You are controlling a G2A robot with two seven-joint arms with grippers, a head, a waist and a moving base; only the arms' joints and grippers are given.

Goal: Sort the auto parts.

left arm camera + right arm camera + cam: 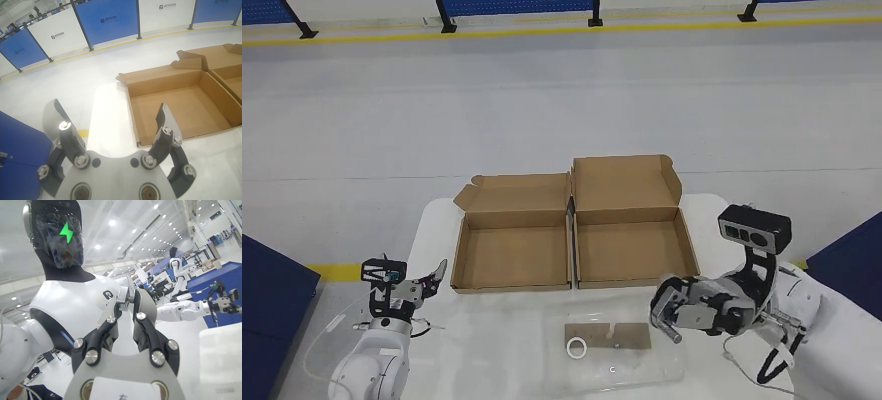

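Note:
My right gripper (125,300) is shut on a small silver metal part (122,294) with a round stub, held up off the table and facing the robot. From above, this gripper (667,320) hangs over the table's right front, beside a clear plastic tray (642,365). On the tray lie a white ring (576,348) and a flat brown piece (612,335). My left gripper (111,111) stands open with nothing in it, at the table's left front (407,283), short of the left cardboard box (179,106).
Two open cardboard boxes sit side by side at the back of the white table (492,330): the left box (512,255) and the right box (630,248), both with bare bottoms and lids folded back. Blue panels stand beyond the table's left and right sides.

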